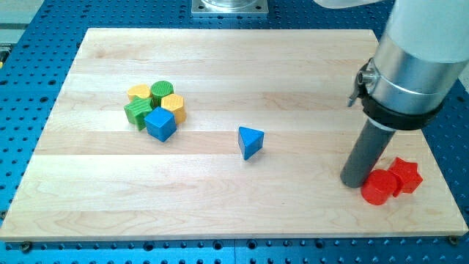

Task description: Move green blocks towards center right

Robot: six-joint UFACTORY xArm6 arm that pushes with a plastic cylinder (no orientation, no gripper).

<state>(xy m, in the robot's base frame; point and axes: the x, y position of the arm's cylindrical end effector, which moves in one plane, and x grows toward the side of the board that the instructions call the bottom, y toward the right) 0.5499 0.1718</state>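
Board: pale wood, smooth, visible grain, matt. Green cylinder and green block: painted, ridged tops (satin sheen). Rod: matt dark grey. Collar above it: brushed metal. Surrounding base: blue perforated.

My tip low (rod upright)

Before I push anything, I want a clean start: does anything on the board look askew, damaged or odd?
Nothing stands out. Both green blocks sit in a tight cluster at the view's left; my tip rests beside the red blocks.
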